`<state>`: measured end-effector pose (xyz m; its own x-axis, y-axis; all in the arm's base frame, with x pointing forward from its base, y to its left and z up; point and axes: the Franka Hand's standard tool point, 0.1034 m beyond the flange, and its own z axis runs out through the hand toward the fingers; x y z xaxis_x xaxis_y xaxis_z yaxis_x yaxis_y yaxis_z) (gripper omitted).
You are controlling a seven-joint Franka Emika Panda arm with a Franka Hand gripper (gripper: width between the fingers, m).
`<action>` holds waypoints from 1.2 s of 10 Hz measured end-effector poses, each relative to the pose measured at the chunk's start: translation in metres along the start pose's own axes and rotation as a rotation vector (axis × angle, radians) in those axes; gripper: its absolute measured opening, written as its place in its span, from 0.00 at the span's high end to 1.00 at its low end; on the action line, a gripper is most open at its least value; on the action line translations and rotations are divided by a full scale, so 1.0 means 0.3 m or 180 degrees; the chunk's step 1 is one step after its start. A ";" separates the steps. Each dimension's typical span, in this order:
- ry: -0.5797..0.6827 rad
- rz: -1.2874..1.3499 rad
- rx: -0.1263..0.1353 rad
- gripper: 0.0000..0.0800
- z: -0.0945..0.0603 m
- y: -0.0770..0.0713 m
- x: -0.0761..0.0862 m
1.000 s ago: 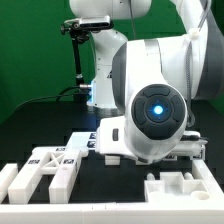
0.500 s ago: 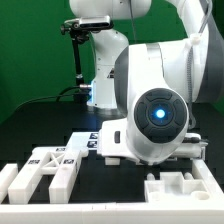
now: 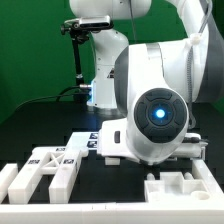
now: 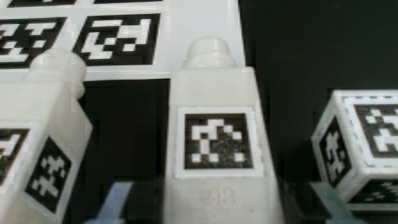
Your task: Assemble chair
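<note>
In the wrist view a white chair part (image 4: 221,120), a long block with a rounded peg at its far end and a tag on its upper face, lies between my gripper (image 4: 222,207) fingers. The fingers' dark pads are closed against the block on each side. Two more tagged chair parts flank it, a long block (image 4: 45,120) and a cube-like block (image 4: 361,140). In the exterior view the gripper is hidden behind the arm's wrist housing (image 3: 150,110).
The marker board (image 4: 98,35) lies flat beyond the peg. In the exterior view, white tagged chair parts (image 3: 50,165) sit at the lower left and a notched white piece (image 3: 180,186) at the lower right. A white rail (image 3: 12,182) borders the front.
The wrist housing has shifted very slightly toward the exterior view's lower right; the parts on the table have not moved.
</note>
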<state>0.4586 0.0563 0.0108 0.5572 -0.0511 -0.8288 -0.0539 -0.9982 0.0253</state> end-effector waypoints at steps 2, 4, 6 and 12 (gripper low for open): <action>0.0000 0.0000 0.0000 0.64 0.000 0.000 0.000; -0.0066 -0.0089 0.0019 0.64 -0.081 0.000 -0.041; 0.0231 -0.0139 0.0089 0.64 -0.272 0.000 -0.083; 0.1580 -0.0186 0.0173 0.64 -0.438 -0.074 -0.083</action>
<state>0.5547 0.0757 0.1043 0.8868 -0.0168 -0.4618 -0.0467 -0.9975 -0.0534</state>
